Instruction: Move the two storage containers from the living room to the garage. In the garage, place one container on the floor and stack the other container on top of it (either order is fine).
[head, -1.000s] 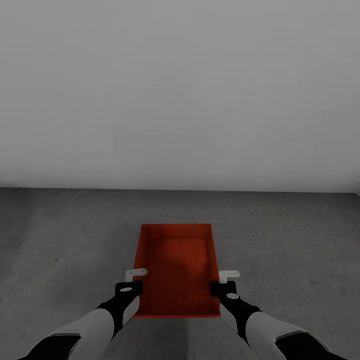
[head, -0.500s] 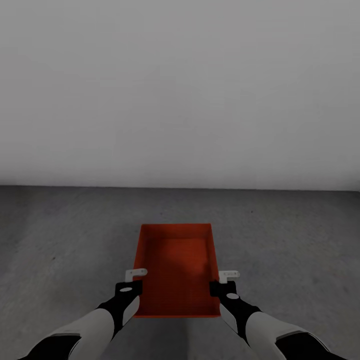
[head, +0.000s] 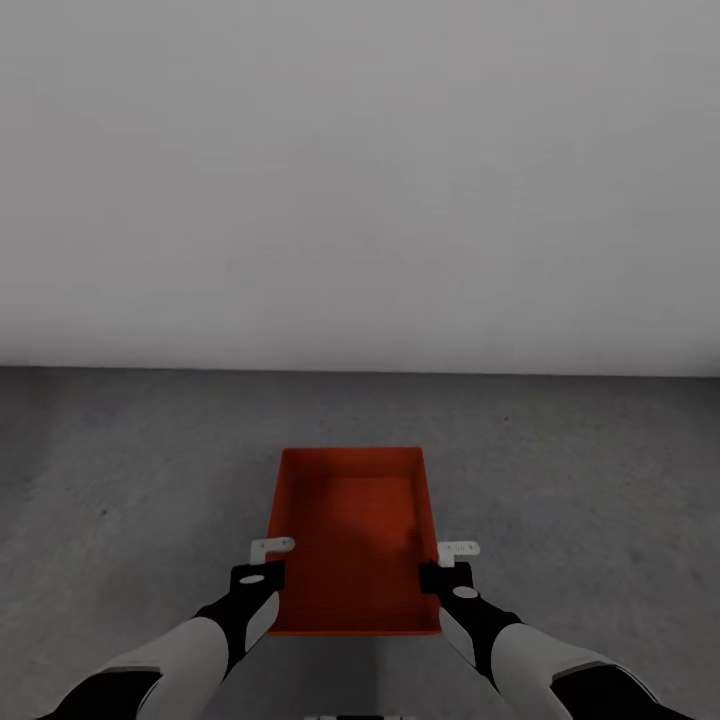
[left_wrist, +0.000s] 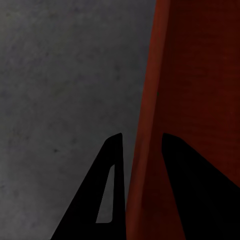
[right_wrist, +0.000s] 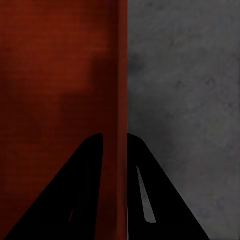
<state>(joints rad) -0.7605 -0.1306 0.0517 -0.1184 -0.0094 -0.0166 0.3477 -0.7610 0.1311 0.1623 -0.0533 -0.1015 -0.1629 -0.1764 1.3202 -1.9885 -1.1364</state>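
Garage: dark grey concrete floor (head: 120, 480) below, plain pale wall (head: 360, 180) from 9 to 3 o'clock. One orange-red storage container (head: 352, 540), open-top, held low at 6 o'clock between both arms, above the floor. Left gripper (head: 268, 560) at the container's 9 o'clock, fingers (left_wrist: 112, 185) pinching the left rim. Right gripper (head: 450, 562) at its 3 o'clock, fingers (right_wrist: 90, 185) clamped astride the right rim.

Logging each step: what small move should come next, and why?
Probably lower the storage container toward the concrete floor. The left gripper and right gripper each pinch a side wall, and no second container lies below.
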